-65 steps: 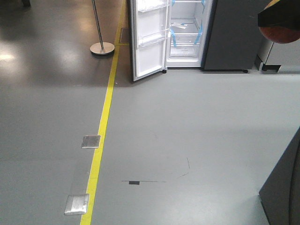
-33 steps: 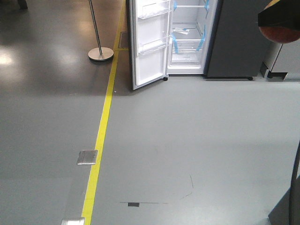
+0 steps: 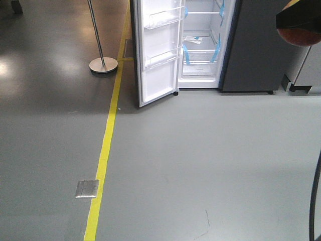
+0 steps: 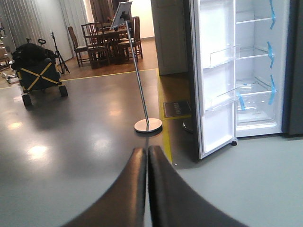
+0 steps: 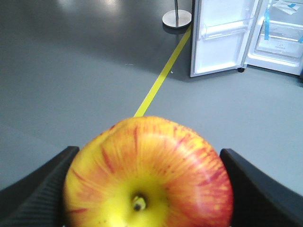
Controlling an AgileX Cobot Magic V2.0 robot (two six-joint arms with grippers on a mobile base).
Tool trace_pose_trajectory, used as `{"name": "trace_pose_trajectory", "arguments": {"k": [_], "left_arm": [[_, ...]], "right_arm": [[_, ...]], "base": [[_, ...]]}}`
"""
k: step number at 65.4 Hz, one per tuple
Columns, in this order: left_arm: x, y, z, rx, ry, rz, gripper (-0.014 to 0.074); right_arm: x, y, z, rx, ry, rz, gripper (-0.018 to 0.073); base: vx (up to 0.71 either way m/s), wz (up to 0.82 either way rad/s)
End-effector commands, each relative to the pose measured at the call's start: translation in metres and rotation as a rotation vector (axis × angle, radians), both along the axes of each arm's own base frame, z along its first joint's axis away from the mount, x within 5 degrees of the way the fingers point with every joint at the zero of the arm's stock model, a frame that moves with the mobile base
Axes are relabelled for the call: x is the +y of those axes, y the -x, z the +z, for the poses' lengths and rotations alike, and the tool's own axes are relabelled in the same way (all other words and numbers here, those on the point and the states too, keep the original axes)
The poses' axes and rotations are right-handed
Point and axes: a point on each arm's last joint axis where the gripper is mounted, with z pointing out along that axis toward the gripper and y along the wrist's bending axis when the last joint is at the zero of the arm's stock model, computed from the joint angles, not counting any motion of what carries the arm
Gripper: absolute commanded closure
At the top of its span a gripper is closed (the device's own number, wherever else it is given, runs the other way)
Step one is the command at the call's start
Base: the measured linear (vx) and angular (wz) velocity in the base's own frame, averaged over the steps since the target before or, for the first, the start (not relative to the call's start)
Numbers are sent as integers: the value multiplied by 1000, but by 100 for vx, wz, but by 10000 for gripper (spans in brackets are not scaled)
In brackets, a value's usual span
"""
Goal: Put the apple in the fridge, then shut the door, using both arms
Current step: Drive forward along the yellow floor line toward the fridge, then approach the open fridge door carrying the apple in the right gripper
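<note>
Looming larger than a second ago, the fridge (image 3: 203,50) stands with its door (image 3: 159,60) open, so the approach is under way, the right gripper (image 5: 150,187) clamping the apple (image 5: 149,165) well short of it and the left gripper (image 4: 147,189) closed empty.

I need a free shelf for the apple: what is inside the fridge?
The fridge holds clear shelves, blue tape strips and a flat pale item on one shelf. Its top part lies outside every picture.
</note>
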Motion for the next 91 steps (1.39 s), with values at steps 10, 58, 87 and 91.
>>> {"name": "trace_pose_trajectory", "arguments": {"k": [10, 58, 87, 91], "left_arm": [[-2, 2, 12, -91, 1, -28, 603], [-2, 2, 12, -91, 1, -28, 603], [-2, 2, 12, -91, 1, -28, 603], [-2, 2, 12, -91, 1, -28, 603]], "right_arm": [[2, 10, 23, -118, -32, -19, 437], [2, 10, 23, -118, -32, -19, 437], [2, 10, 23, -118, -32, -19, 437], [2, 10, 23, -118, -32, -19, 437]], "base": [[27, 0], [27, 1], [24, -2], [22, -3]]}}
